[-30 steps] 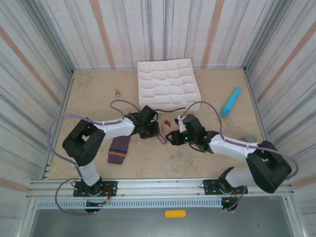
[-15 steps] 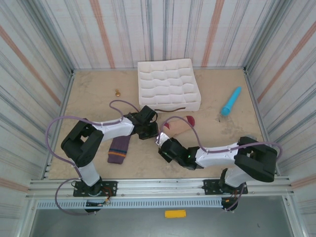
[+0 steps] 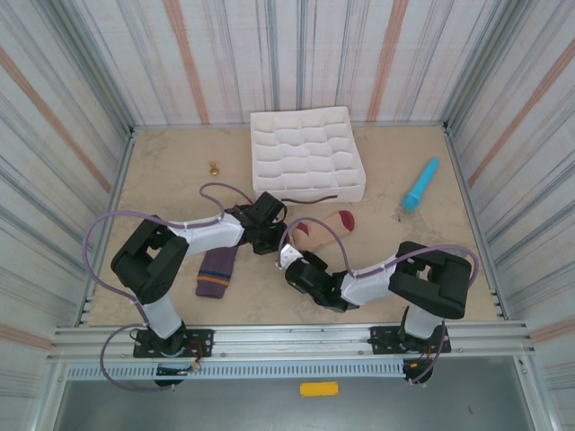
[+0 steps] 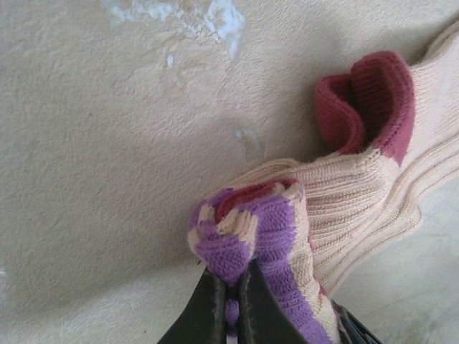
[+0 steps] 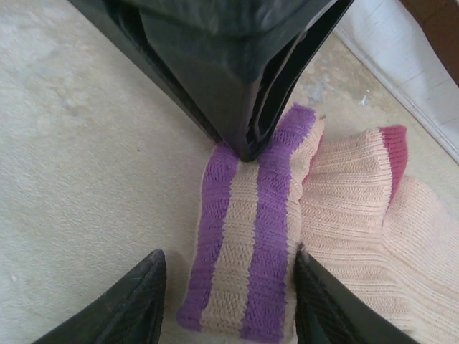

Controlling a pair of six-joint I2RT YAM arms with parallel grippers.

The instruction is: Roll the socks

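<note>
Beige sock (image 3: 325, 228) lies on the table (image 3: 180, 180) mid-workspace, just in front of the white tray (image 3: 305, 153). Its dark red end points right. The purple-striped cuff (image 5: 251, 251) is bunched and folded at the left end.

Left gripper (image 4: 231, 276) is pinched tight on the cuff's folded edge. Right gripper (image 5: 228, 258) is low over the table, fingers spread one on each side of the cuff. Its right finger sits at the cuff's edge; can't tell if it touches. Purple sock (image 3: 216, 269) lies flat, well apart to the left beside the left arm, with nothing on it.

Step in hand, likely: start the roll at the beige sock's cuff.
- The right gripper should close across the whole cuff width, not one stripe, and clear of the left's pinch, since the fingers are very close and a clash is possible.
- The left should let go only once the right has a firm hold, or the fold probably springs open.
- Then turn the cuff over toward the red end with the fabric taut. The ribbed knit looks soft and stretchy and likely slips if nipped at the edge.

Purple sock is not yet rolled in.
</note>
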